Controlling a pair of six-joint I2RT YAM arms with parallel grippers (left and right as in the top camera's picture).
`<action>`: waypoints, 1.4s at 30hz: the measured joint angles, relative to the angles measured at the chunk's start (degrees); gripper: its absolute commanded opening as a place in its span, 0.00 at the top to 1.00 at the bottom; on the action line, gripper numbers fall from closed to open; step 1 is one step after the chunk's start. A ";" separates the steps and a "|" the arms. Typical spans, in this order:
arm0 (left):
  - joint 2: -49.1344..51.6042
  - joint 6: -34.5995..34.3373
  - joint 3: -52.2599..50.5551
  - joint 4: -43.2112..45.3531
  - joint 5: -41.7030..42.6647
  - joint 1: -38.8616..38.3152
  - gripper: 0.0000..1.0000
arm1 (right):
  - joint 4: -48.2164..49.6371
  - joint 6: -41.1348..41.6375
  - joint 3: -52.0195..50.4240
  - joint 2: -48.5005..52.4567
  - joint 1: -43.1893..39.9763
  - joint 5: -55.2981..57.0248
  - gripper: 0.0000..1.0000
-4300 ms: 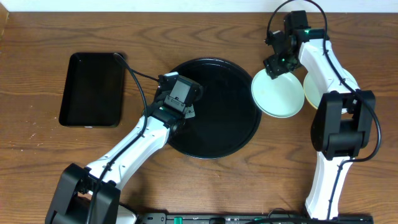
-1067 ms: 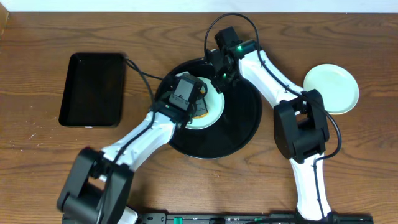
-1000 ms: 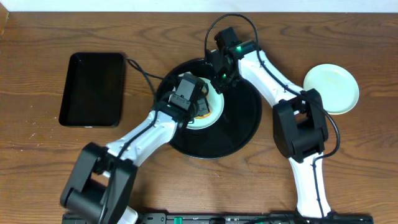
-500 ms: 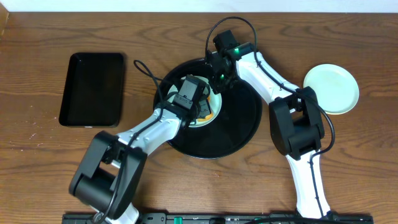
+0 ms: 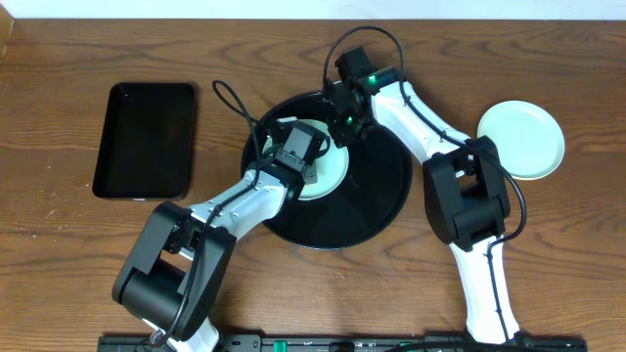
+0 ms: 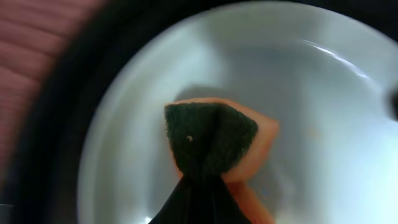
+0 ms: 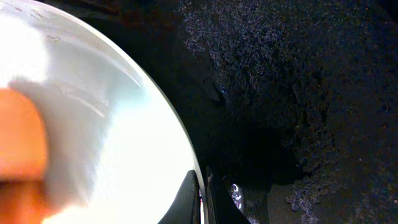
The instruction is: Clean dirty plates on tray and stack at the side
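A pale mint plate (image 5: 333, 171) lies on the round black tray (image 5: 377, 200), left of its middle. My left gripper (image 5: 308, 168) is shut on an orange sponge (image 6: 211, 140) with a dark green face, pressing it onto the plate (image 6: 323, 112) inside the bowl. My right gripper (image 5: 344, 132) is shut on the plate's far rim, one finger inside it and one outside (image 7: 203, 190). The right wrist view shows the plate (image 7: 106, 143) white and glossy, with the sponge (image 7: 18, 149) a blur at the left edge. No sauce streaks show on the visible parts.
Another pale mint plate (image 5: 520, 140) sits on the wooden table right of the tray. A rectangular black tray (image 5: 145, 140) lies at the far left. The left arm's cable (image 5: 235, 108) loops over the tray's left edge.
Since the earliest frame my right gripper has gone from the side plates to the plate on the tray. Over the last second my left gripper slid the sponge leftward; the orange patch no longer shows.
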 measured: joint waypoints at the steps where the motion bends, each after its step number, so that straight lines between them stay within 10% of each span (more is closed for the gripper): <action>1: 0.02 0.72 0.00 -0.11 -2.14 0.00 0.92 | 0.00 0.00 0.02 0.00 0.00 0.00 0.99; 16: -15.56 3.61 -0.02 0.02 -12.83 0.07 0.92 | -0.02 0.66 0.13 0.07 0.00 0.00 0.99; 31: -0.02 -4.83 -0.04 15.54 11.47 0.11 0.92 | -0.04 1.09 0.17 0.09 0.00 0.00 0.99; 42: 3.45 -5.22 0.22 12.31 14.08 0.11 0.92 | -0.07 1.11 0.20 0.11 0.00 0.00 0.99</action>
